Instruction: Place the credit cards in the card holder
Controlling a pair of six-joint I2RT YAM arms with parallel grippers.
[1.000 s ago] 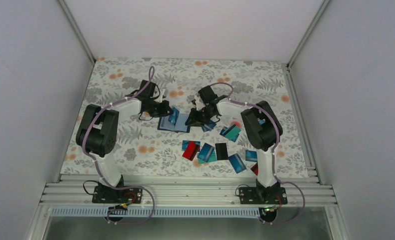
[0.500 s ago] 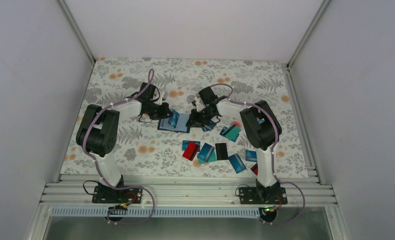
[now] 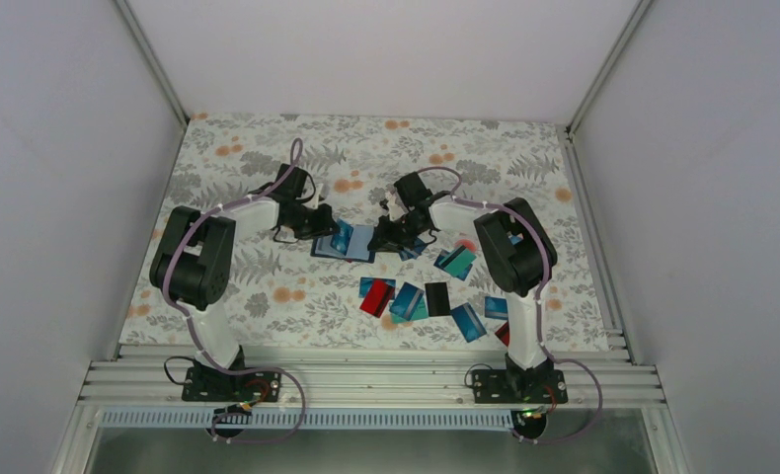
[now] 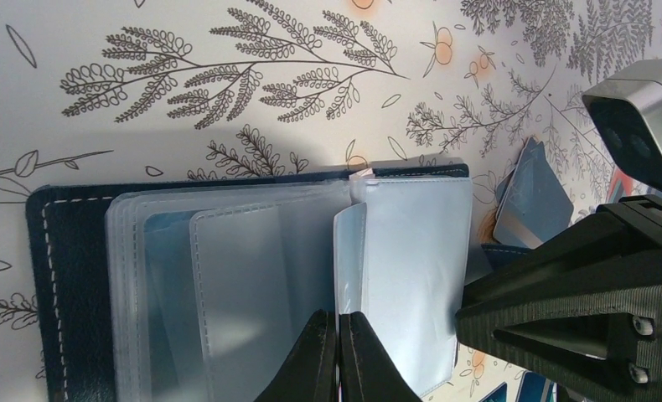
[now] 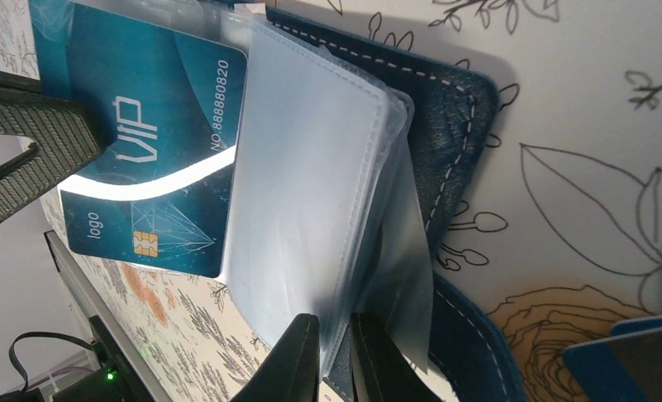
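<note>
**A:** Where was the card holder [image 3: 358, 247]?

**B:** Lying open on the floral table [image 3: 238, 168], about mid-table, between the two claws. Its navy cover lay flat on the cloth, and the clear sleeves [image 5: 311, 167] fanned up from it.

**A:** And the left gripper [image 4: 337, 325]?

**B:** At the holder's left side, with its fingers almost together, pinching a teal card [image 5: 152, 151] marked VIP. From the left wrist that card showed edge-on, rising straight out of the fingertips above the sleeves.

**A:** Was the card inside a pocket?

**B:** I could not tell. In the right wrist view one edge of it met the sleeves. The chip and the word "logo" lay outside them.

**A:** The right gripper [image 5: 334, 331]?

**B:** At the holder's right side, also narrow. Its fingers were still slightly open around the clear sleeves at their free edge, not yet clamped on them.

**A:** Where were the other credit cards?

**B:** The loose cards [image 3: 406, 301] lay flat on the cloth, near and to the right of the holder. They were mostly blue and teal, some overlapping. A red card [image 3: 376, 299] sat at the left of that cluster, and a black card [image 3: 437, 298] lay just right of its middle. A teal one lay further right, beside the right arm.
</note>
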